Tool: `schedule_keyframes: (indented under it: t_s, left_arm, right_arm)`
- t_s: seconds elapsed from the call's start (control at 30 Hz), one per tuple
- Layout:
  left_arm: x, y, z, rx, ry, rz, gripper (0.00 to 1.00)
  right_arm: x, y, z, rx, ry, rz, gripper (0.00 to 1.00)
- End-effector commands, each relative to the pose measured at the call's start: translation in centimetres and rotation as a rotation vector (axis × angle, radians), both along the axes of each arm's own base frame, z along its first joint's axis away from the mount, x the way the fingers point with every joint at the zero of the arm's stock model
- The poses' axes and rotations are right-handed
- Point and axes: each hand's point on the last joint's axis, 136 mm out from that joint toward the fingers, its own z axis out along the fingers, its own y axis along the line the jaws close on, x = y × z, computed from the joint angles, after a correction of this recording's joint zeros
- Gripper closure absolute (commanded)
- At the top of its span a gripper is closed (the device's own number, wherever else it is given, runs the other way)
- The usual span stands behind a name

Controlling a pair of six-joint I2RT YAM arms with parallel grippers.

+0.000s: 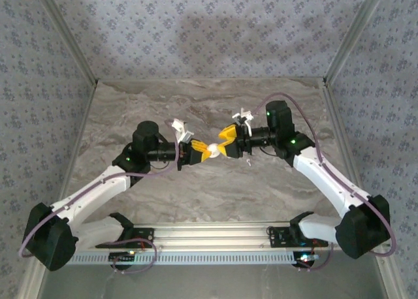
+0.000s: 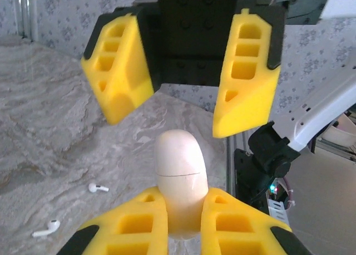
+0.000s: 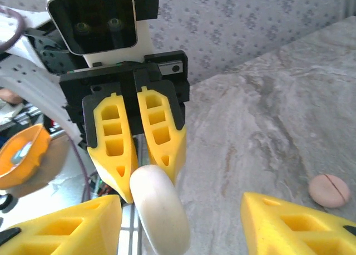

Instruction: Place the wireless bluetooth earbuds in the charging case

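1. Top external view, nearest edge: on the near side of the charging case point(image 1: 212, 150), a metal rail point(image 1: 209, 237) carrying both arm bases, one to each side of the case's position.
2. Farther in, over the middle of the marble table point(image 1: 196, 194): left gripper point(image 1: 204, 151) just left of the case, yellow fingers clamped on it. Right gripper point(image 1: 221, 143) just right of the case, fingers spread wide, tips close to the case but apart from it.
3. Left wrist view, closest: left gripper point(image 2: 183, 196) pinching the lower end of the case point(image 2: 178, 160), which is whitish, egg-shaped and shut, with a thin seam across its middle.
4. Beyond the case there: right gripper point(image 2: 169, 124) facing it, jaws wide apart, nothing between them.
5. Lower left of the case in that view, flat on the table: two white earbuds point(image 2: 98, 187) with short stems, both outside the case, the other earbud point(image 2: 46, 227) farther left, the two well apart.
6. Right wrist view, closest: right gripper point(image 3: 183, 202) with one finger to each side of the case point(image 3: 160, 210), touching neither side.
7. Behind the case: left gripper point(image 3: 147, 182) closed on its far end.
8. Right of the case, lying on the table: a small pink round piece point(image 3: 329, 190) marked with a dark line.
9. Farthest from the case: patterned grey wall point(image 1: 209, 31).
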Motion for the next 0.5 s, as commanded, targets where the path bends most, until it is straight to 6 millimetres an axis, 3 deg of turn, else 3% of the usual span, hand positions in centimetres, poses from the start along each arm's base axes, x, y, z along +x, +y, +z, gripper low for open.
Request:
schedule_keyframes:
  t_s: [0.0, 0.47]
  left_arm:
    - [-1.0, 0.0, 1.9, -0.053, -0.096, -0.045, 0.92]
    - [-1.9, 0.0, 3.1, -0.074, -0.130, -0.056, 0.92]
  right_arm:
    - [-1.6, 0.2, 1.8, 0.043, 0.006, 0.120, 0.42]
    - [-2.7, 0.8, 1.6, 0.042, 0.035, 0.210, 0.54]
